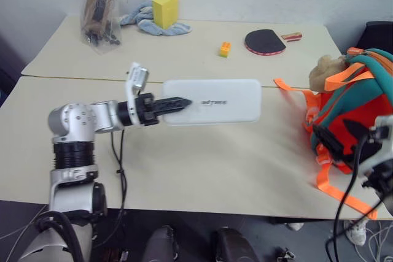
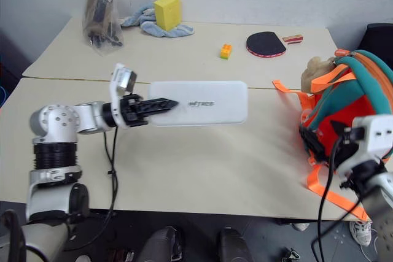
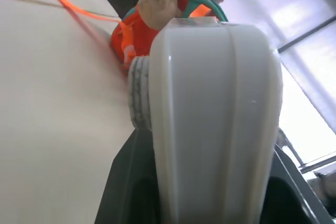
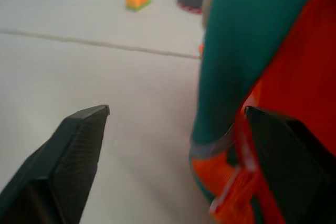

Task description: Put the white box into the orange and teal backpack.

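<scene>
Box: the white box (image 1: 212, 102) is lifted above the worktop (image 1: 202, 170), lying flat and level, its long side running left to right, dark lettering on top.
Box grip: the left end effector (image 1: 179, 102) is clenched on the box's left short end, one black finger lying across the top face; in the left wrist view the box (image 3: 212, 124) stands between the two fingers.
Backpack: the backpack (image 1: 353, 105) sits at the right edge of the worktop, well apart from the box, teal top, orange body, orange straps trailing onto the surface and over the front edge.
Charm: a tan plush charm (image 1: 324, 72) rests against the backpack's upper left side.
Right end effector: released (image 4: 176, 124), fingers spread wide, level; the right finger is at the backpack's (image 4: 273, 51) orange side, the left finger over bare worktop.
Far worktop: a yellow block (image 1: 165, 9) on a blue cloth (image 1: 150, 23), a clear bag (image 1: 100, 9) of dark items, a small orange brick (image 1: 225, 49), a paddle (image 1: 266, 42).
</scene>
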Robot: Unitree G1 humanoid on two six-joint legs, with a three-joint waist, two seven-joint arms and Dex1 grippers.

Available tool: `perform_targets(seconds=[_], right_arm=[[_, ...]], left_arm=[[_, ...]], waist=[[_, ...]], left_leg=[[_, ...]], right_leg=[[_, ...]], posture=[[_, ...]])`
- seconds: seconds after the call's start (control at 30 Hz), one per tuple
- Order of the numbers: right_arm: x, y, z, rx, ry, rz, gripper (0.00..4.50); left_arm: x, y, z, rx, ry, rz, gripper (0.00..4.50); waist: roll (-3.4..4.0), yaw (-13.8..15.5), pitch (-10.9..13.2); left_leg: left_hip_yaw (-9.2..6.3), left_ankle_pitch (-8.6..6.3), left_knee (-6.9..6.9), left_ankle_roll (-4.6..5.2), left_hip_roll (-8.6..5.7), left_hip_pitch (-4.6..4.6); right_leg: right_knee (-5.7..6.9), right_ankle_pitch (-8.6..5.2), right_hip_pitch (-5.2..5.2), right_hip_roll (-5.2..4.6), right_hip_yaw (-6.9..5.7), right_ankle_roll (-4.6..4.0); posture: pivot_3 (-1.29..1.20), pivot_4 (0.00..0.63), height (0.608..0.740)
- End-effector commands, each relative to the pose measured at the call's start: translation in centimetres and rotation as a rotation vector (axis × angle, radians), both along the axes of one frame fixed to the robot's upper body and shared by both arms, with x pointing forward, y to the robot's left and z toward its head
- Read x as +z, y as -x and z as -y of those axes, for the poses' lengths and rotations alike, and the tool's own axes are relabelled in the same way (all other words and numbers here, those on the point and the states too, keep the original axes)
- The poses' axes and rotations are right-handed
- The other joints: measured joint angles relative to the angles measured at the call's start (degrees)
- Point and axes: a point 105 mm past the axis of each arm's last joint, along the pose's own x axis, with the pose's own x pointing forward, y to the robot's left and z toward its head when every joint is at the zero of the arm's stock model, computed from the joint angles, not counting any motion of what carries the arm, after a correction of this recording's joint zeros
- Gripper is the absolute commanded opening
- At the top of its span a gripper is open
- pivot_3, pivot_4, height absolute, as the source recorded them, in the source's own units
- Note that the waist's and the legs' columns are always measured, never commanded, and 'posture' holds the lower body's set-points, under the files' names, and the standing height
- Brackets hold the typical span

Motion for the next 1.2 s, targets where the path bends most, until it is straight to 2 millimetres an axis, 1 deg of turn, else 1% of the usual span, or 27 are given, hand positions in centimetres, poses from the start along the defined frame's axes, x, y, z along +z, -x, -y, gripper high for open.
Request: perform_targets(seconds=[0.03,0.17,0.27,0.37,0.5,0.57,0.67,0.7,0.73,0.77,0.87,0.93,1.0,1.03,1.1,1.2], right_arm=[[0.6,-1.7,1.7,-0.142,-0.034,0.033,4.48],[1.7,-4.2,1.3,-0.130,-0.110,0.090,4.48],[1.9,-5.8,1.7,-0.151,-0.140,0.110,4.48],[2.2,-6.4,1.9,-0.135,-0.131,0.134,3.92],[2.8,-6.4,1.1,-0.033,-0.092,0.155,2.58],[3.1,-6.0,0.0,0.061,-0.066,0.157,1.88],[3.9,-4.9,-3.0,0.280,-0.030,0.162,0.79],[4.3,-4.2,-4.4,0.377,-0.017,0.160,0.45],[4.5,-3.6,-5.6,0.463,-0.001,0.155,0.18],[4.8,-2.9,-6.7,0.544,0.013,0.149,0.03],[5.5,-0.4,-9.6,0.788,0.033,0.119,0.03],[6.0,1.8,-11.2,0.961,0.047,0.093,0.03],[6.8,3.9,-12.2,1.115,0.054,0.068,0.03],[7.2,4.8,-12.4,1.176,0.052,0.054,0.03],[7.7,6.2,-12.5,1.270,0.054,0.010,0.03],[7.6,7.5,-11.7,1.327,0.063,-0.087,0.03]], left_arm=[[1.9,-0.5,0.0,0.077,-0.020,0.150,1.26],[2.1,-1.0,0.3,0.116,-0.015,0.187,1.26],[2.2,-1.6,0.3,0.158,-0.010,0.207,1.26],[2.7,-2.2,-0.2,0.207,-0.003,0.229,1.26],[3.4,-3.2,-1.0,0.285,0.006,0.247,1.26],[3.6,-3.5,-1.4,0.313,0.013,0.257,1.26],[4.1,-3.9,-2.1,0.351,0.020,0.275,1.26],[4.3,-4.1,-2.3,0.365,0.017,0.286,1.26],[4.4,-4.3,-2.6,0.376,0.014,0.295,1.26],[4.6,-4.5,-2.8,0.385,0.012,0.304,1.26],[5.2,-5.0,-3.3,0.401,0.012,0.334,1.26],[5.7,-5.2,-3.6,0.398,0.012,0.362,1.26],[6.1,-4.8,-3.8,0.356,0.030,0.386,1.26],[6.5,-4.5,-4.0,0.335,0.045,0.405,1.26],[7.4,-3.2,-4.0,0.261,0.087,0.460,1.26],[7.9,-1.3,-3.9,0.142,0.095,0.509,1.26]], waist=[[0.01,-0.09,0.00],[0.03,-0.07,0.02],[0.04,0.01,0.02],[0.04,0.02,0.02],[0.04,0.10,0.03],[0.04,0.09,0.03],[0.04,0.01,0.03],[0.06,-0.01,0.04],[0.10,-0.07,0.07],[0.11,-0.16,0.07],[0.11,-0.07,0.08],[0.09,-0.02,0.10],[0.05,-0.01,0.13],[0.06,-0.01,0.16],[-0.02,0.03,0.22],[-0.11,0.09,0.28]], left_leg=[[0.04,0.08,-0.03,-0.04,0.02,-0.06],[0.33,0.22,-0.15,-0.20,0.16,-0.28],[0.43,0.25,-0.11,-0.15,0.15,-0.32],[0.44,0.25,-0.05,-0.09,0.12,-0.32],[0.44,0.26,-0.03,-0.08,0.12,-0.32],[0.45,0.26,-0.01,-0.07,0.12,-0.32],[0.45,0.26,-0.01,-0.08,0.12,-0.32],[0.45,0.26,-0.02,-0.08,0.14,-0.31],[0.45,0.26,-0.02,-0.08,0.14,-0.31],[0.47,0.26,-0.02,-0.08,0.14,-0.31],[0.45,0.27,-0.01,-0.09,0.18,-0.31],[0.45,0.27,-0.02,-0.09,0.18,-0.31],[0.44,0.26,-0.01,-0.08,0.17,-0.32],[0.44,0.26,-0.03,-0.08,0.17,-0.32],[0.44,0.25,-0.04,-0.06,0.16,-0.33],[0.39,0.23,0.00,-0.03,0.17,-0.38]], right_leg=[[0.03,0.00,-0.11,0.06,0.04,0.00],[0.25,0.00,-0.65,0.29,0.42,-0.01],[0.30,0.00,-0.75,0.26,0.54,-0.01],[0.33,0.00,-0.72,0.21,0.54,-0.01],[0.41,0.00,-0.73,0.21,0.53,-0.01],[0.43,0.00,-0.73,0.20,0.54,-0.01],[0.44,0.00,-0.73,0.21,0.53,-0.01],[0.44,0.00,-0.73,0.23,0.53,-0.01],[0.47,0.00,-0.75,0.24,0.53,-0.01],[0.50,0.00,-0.77,0.25,0.54,-0.01],[0.51,0.00,-0.77,0.28,0.52,-0.01],[0.49,0.00,-0.76,0.27,0.52,-0.01],[0.45,0.00,-0.75,0.25,0.52,-0.01],[0.43,0.00,-0.75,0.25,0.51,-0.01],[0.40,0.00,-0.75,0.23,0.50,-0.01],[0.34,0.00,-0.73,0.21,0.44,-0.01]], posture=[[0.00,0.150,0.740],[0.00,0.150,0.740],[0.00,0.150,0.740],[0.00,0.150,0.740],[0.00,0.150,0.740],[0.00,0.150,0.740],[0.00,0.150,0.740],[0.00,0.150,0.740],[0.00,0.150,0.740],[0.00,0.150,0.740],[0.00,0.150,0.740],[0.00,0.150,0.740],[0.00,0.150,0.740],[0.00,0.150,0.740],[0.00,0.150,0.740],[0.00,0.150,0.740]])
